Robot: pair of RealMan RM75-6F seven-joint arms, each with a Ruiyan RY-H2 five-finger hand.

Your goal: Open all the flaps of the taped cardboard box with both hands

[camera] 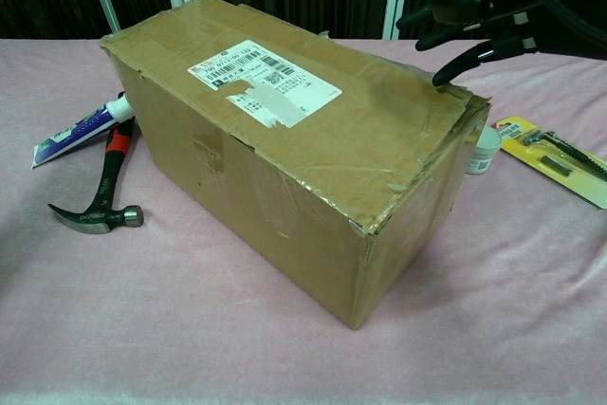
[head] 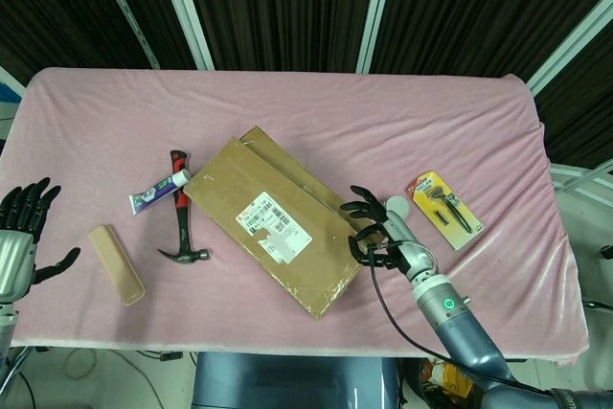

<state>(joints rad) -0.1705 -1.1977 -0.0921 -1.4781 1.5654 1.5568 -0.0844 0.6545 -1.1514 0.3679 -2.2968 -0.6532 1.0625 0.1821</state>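
On the pink-covered table (head: pixel 460 131), the taped box (head: pixel 283 217) sits closed at centre, the right hand (head: pixel 383 235) spread empty over its right end, the left hand (head: pixel 21 237) open, empty, at the left edge.

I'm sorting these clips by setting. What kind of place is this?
Probably a lab or test booth, not a home: a table under a pink cloth, dark curtains with white frame bars behind, and staged props such as a taped cardboard box and a hammer.
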